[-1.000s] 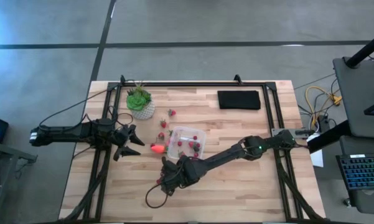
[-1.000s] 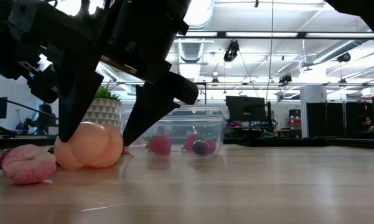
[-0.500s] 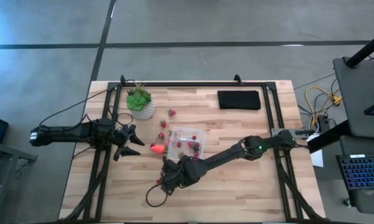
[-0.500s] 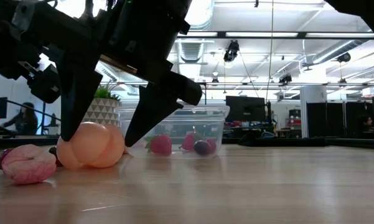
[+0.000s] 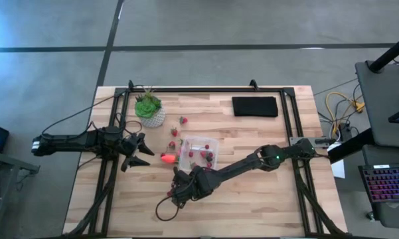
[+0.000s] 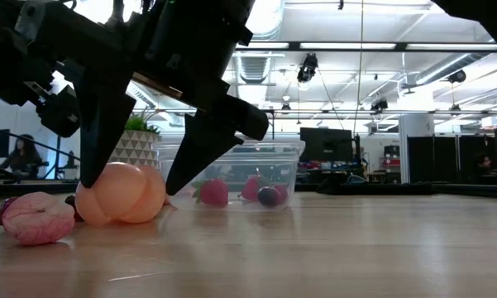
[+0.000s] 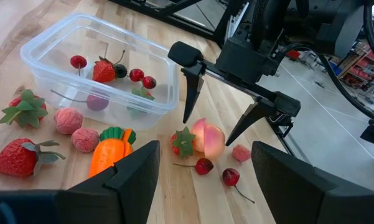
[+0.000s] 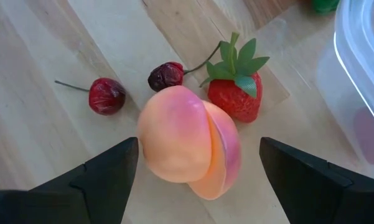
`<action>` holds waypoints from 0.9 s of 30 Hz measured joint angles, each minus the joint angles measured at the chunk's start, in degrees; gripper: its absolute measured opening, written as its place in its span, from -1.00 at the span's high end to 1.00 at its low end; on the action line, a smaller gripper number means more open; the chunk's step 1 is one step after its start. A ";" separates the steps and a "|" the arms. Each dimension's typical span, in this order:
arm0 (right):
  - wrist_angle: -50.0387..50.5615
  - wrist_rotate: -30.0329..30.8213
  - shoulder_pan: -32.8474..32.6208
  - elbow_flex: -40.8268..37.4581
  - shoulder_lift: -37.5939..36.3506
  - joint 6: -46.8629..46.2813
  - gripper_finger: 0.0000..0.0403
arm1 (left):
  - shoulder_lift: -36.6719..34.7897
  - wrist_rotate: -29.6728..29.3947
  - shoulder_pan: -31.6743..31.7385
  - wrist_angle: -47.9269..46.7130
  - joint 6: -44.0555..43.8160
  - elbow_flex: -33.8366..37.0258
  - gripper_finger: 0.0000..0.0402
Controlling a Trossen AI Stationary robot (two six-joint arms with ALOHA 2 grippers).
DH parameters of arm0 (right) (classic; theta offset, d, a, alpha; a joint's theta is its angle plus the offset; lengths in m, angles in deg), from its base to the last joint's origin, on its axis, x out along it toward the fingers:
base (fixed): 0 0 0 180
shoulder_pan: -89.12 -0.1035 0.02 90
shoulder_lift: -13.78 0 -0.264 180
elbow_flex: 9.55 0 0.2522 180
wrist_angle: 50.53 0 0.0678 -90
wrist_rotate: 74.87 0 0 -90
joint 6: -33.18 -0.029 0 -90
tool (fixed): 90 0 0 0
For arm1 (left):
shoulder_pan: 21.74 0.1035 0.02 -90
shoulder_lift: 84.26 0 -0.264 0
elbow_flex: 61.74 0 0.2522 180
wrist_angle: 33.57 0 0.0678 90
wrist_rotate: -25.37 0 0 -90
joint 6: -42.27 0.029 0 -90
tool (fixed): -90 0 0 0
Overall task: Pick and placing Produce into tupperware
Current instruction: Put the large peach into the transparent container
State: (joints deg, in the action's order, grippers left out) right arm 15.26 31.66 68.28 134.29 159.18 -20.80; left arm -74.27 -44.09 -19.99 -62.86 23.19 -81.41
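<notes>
The clear tupperware [image 5: 199, 151] stands mid-table with several small red pieces inside; it also shows in the left wrist view [image 7: 99, 65]. A pink-orange round fruit [image 8: 187, 143] lies on the wood near it, toward the table's near edge. My right gripper [image 8: 199, 142] is open and points down over the fruit, one finger on each side of it [image 6: 120, 194]. My left gripper [image 5: 141, 151] is open and empty, to the left of the tupperware. An orange carrot [image 7: 109, 152] and strawberries lie beside the tupperware. My right gripper has its two fingers [image 6: 99, 141] standing on either side of the round fruit [image 7: 208, 138], coming from above. The fruit rests on the table. I cannot tell whether the fingertips touch it.
A strawberry [image 8: 236, 93] and two dark cherries [image 8: 165, 76] lie right by the fruit, and a pink bumpy piece [image 6: 37, 217] lies beside it. A potted green plant [image 5: 149, 109] stands at the far left, and a black pad [image 5: 255, 106] lies at the far right.
</notes>
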 joint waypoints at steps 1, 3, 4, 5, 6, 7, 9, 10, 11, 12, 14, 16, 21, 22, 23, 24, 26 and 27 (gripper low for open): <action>0.00 -0.01 -0.01 -0.02 0.00 -0.01 -0.62 | 0.00 -0.02 0.01 0.00 0.01 0.00 -0.20; 0.00 -0.04 -0.01 -0.02 -0.07 -0.01 -0.62 | 0.00 -0.02 0.00 0.00 0.01 0.00 -0.20; 0.00 -0.06 0.01 -0.03 -0.09 -0.01 -0.62 | 0.00 -0.02 0.00 0.00 0.00 0.00 -0.20; 0.02 -0.05 0.01 -0.04 -0.15 -0.01 -0.62 | 0.00 -0.02 0.00 0.00 0.01 0.00 -0.20; 0.00 -0.07 0.01 -0.04 -0.19 -0.01 -0.62 | 0.00 -0.02 0.00 0.00 0.00 0.00 -0.20; 0.02 -0.17 0.01 -0.04 -0.28 -0.01 -0.62 | 0.00 -0.01 0.01 0.00 0.00 0.00 -0.20; -0.07 -0.34 0.01 -0.04 -0.39 -0.06 -0.61 | 0.00 -0.02 0.01 0.00 0.01 0.00 -0.20; -0.09 -0.37 0.01 -0.04 -0.42 -0.06 -0.59 | 0.00 -0.01 -0.01 0.00 0.00 0.00 -0.20; -0.09 -0.49 0.00 -0.04 -0.48 -0.08 -0.56 | 0.00 -0.02 0.00 0.00 0.00 0.00 -0.20; -0.09 -0.92 0.01 -0.04 -0.48 -0.29 -0.51 | 0.00 0.00 -0.01 0.00 -0.01 0.00 -0.20; -0.09 -1.58 0.01 -0.04 -0.50 -0.67 -0.38 | 0.00 0.00 -0.01 0.00 0.01 0.00 -0.20; -0.12 -1.62 -0.01 -0.04 -0.50 -0.63 -0.24 | 0.00 -0.01 0.01 0.01 -0.01 0.00 -0.20; -0.16 -1.57 -0.01 -0.04 -0.61 -0.35 -0.08 | 0.00 -0.01 -0.01 0.00 -0.01 0.00 -0.20; -0.16 -1.57 -0.01 -0.04 -0.61 -0.18 -0.08 | 0.00 0.00 0.01 0.00 0.01 0.00 -0.20; -0.17 -1.57 -0.01 -0.04 -0.61 -0.12 -0.10 | 0.00 -0.02 0.01 0.02 -0.01 0.00 -0.20; -0.15 -1.57 -0.01 -0.04 -0.61 -0.15 -0.12 | 0.00 -0.02 0.00 0.00 -0.01 0.00 -0.20; -0.15 -1.90 -0.01 -0.04 -0.59 -0.12 -0.19 | 0.00 -0.02 -0.01 0.00 0.01 0.00 -0.20; -0.15 -1.97 -0.01 -0.04 -0.57 -0.11 -0.22 | 0.00 0.00 0.00 0.01 0.00 0.00 -0.20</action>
State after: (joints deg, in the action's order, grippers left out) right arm 15.10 29.69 68.26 134.25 158.61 -20.92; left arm -74.27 -44.09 -19.99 -62.86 23.19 -81.41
